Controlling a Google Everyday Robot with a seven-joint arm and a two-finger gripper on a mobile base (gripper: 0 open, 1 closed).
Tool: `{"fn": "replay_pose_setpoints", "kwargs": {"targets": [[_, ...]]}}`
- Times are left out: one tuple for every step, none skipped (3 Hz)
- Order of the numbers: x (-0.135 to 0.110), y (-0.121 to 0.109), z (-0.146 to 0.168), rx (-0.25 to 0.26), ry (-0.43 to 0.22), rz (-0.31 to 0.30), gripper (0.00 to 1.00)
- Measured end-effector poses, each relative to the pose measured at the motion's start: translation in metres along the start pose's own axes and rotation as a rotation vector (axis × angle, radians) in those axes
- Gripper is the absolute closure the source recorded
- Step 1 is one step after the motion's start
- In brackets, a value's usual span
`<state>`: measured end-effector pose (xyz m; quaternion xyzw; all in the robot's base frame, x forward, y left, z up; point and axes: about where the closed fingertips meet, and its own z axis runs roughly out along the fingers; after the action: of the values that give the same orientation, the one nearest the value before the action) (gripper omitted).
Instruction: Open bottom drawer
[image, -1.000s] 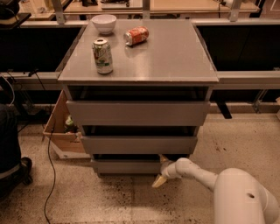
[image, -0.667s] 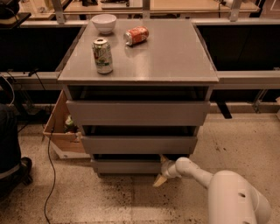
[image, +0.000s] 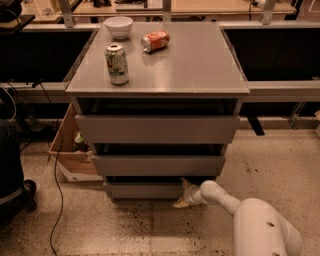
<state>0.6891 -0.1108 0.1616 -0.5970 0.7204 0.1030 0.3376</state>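
1. The pincer sits low, just above the floor, at the right end of the bottom drawer front.
2. Its two pale yellowish fingers point left and stand spread apart. One is angled upward and the other slants down toward the floor. Whether either one touches anything cannot be told.
3. Directly behind the pincer is the wrist, a rounded white knuckle.
4. From the wrist a slim white forearm slopes down and to the right.
5. The forearm joins a bulky, rounded white arm segment that fills the lower right corner of the view.
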Motion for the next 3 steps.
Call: {"fn": "replay_pose_setpoints", "kwargs": {"targets": [[-0.0054,-0.0025,-0.0073,0.0,0.0,0.0,0.36],[-0.0107,-0.0049,-0.0142,0.0,0.0,0.0,0.12],[-0.0124,0.0005,-0.0147,-0.016,0.001,0.003,0.02]]}}
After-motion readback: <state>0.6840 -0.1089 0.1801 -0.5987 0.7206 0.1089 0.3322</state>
